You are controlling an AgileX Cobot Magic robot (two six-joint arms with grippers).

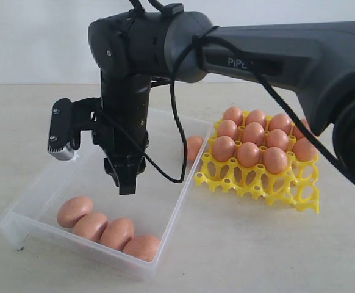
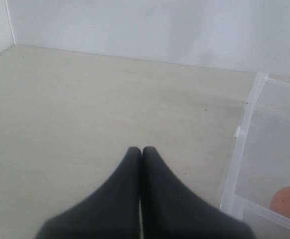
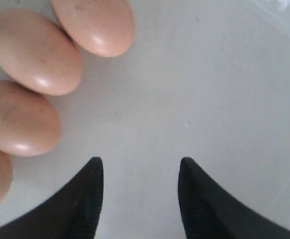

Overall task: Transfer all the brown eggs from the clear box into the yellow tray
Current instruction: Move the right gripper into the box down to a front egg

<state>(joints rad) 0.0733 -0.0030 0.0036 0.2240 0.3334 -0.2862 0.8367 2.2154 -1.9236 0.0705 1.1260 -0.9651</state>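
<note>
Tan to reddish in shell, smooth and oval, the brown eggs (image 1: 116, 233) will likely handle as light, rigid but brittle things. The shell looks slick and curved, so too hard a squeeze could crack one and too soft a one could let it slip. The best hold, as I judge it, is across the short waist of an egg, pads on its 2 long flanks, lifted straight up. In the exterior view, 4 eggs lie touching in a slanted row on the floor of the large, shallow clear box (image 1: 156, 207) of transparent plastic, along its near wall. 1 more egg (image 1: 194, 146) sits by the box's far right corner; whether it is inside that wall or just outside I cannot tell. The bright yellow tray (image 1: 305, 189), an openwork plastic grid, stands just beside the box on the pale table (image 1: 238, 244). It holds 11 eggs in its 3 back rows, leaving 5 cups bare, 4 of them the whole front row. That makes 16 eggs, 1 box and 1 tray. The black right gripper (image 1: 125, 180) hangs fingers-down over the bare middle of the box, near the row of 4 but touching none, its jaws well apart and gripping nothing. The black left gripper (image 2: 141, 149) hovers over bare table beside the box, fingers pressed together, empty.
</note>
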